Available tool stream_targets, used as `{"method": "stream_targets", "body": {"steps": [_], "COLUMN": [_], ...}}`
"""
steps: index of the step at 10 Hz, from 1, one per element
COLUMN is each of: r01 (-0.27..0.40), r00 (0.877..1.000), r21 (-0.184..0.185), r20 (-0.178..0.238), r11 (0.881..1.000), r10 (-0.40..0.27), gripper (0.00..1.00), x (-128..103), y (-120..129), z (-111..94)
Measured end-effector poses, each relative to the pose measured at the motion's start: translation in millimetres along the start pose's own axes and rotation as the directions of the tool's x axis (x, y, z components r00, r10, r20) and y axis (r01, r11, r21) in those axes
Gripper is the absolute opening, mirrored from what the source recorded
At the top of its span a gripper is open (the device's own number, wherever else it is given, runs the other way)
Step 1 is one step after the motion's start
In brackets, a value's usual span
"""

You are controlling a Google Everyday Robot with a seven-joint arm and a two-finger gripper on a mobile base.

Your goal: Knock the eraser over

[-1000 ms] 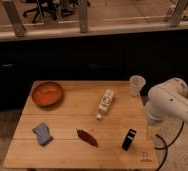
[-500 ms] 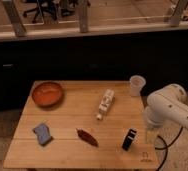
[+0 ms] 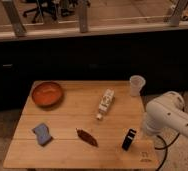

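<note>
The eraser [image 3: 129, 139], a small black block with a light stripe, stands tilted on the wooden table [image 3: 72, 150] near its front right corner. My white arm [image 3: 168, 116] reaches in from the right. My gripper [image 3: 145, 131] is at the arm's lower end, just right of the eraser and close to the table's right edge. It does not touch the eraser.
An orange bowl [image 3: 47, 93] sits at the back left. A white bottle [image 3: 105, 103] lies in the middle, and a clear cup [image 3: 136, 84] stands at the back right. A blue pad [image 3: 42, 133] and a red-brown pointed object [image 3: 87, 137] lie near the front.
My arm has moved down and slightly left, closer to the eraser. The eraser and the other objects have not moved.
</note>
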Motion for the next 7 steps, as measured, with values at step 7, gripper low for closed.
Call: {"method": "stream_targets", "body": {"steps": [7], "r01": [0.079], "r00": [0.997], "r21": [0.011], "r20": [0.002], "r11": [0.997], "r10": [-0.079], "gripper": [0.02], "x": [-62.3], "y": [8.5], "z": [8.2]}}
